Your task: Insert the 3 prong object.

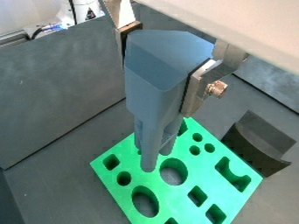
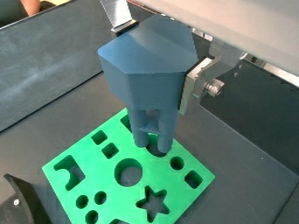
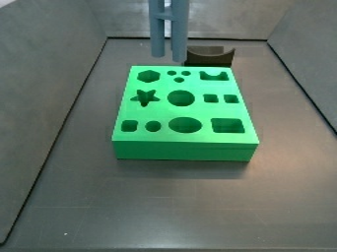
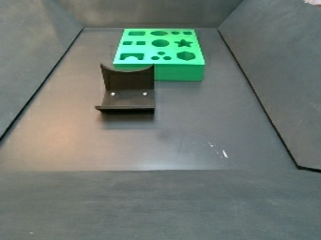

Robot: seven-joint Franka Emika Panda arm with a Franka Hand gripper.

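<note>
The gripper (image 1: 176,74) is above the green block (image 1: 222,188), as both wrist views show. It is clamped on the wide upper end of the 3 prong object (image 1: 156,87). One silver finger plate (image 1: 201,80) lies flat against the side of that object; the opposite finger is partly visible at its upper left.

The 3 prong object is a blue-grey ridged column, held upright. In both wrist views its lower end (image 2: 152,136) hangs in the air, well above the green block. The prongs have not entered a hole. In a side view the column (image 3: 165,28) hangs in the air above the green block (image 3: 184,113) and runs out of the picture upward; the gripper itself is not visible there.

The green block lies flat on the dark desk (image 3: 66,187). Its top face carries shaped holes, among them a star (image 3: 144,97), a large oval (image 3: 186,125) and a square (image 3: 228,125).

A dark block with a curved notch (image 4: 127,88) stands on the desk just beside the green block (image 4: 160,52), apart from the gripper. In a wrist view the same dark block (image 1: 260,144) lies near a corner of the green block.
</note>
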